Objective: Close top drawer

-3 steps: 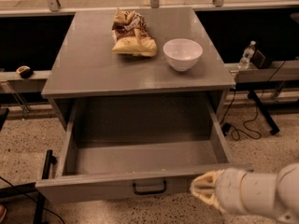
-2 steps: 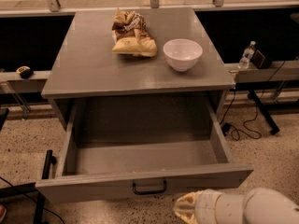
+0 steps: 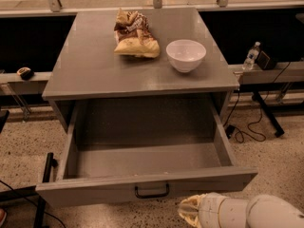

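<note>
The top drawer (image 3: 142,186) is a wide, deep grey drawer pulled fully out of the grey cabinet (image 3: 95,70), and its inside is empty. A small black bar handle (image 3: 152,192) sits at the centre of its long flat front panel. My gripper (image 3: 190,212) is at the bottom edge of the view, just below and to the right of the handle, in front of the front panel. It comes in from the lower right on a white arm (image 3: 251,213). It does not touch the handle.
On the cabinet top lie a snack bag (image 3: 134,34) and a white bowl (image 3: 185,54). A water bottle (image 3: 250,56) stands on a ledge at the right. Cables (image 3: 251,127) lie on the speckled floor at the right. A black bar (image 3: 46,167) stands left of the drawer.
My gripper and arm have moved down and slightly left, near the drawer's front. The drawer has not moved.
</note>
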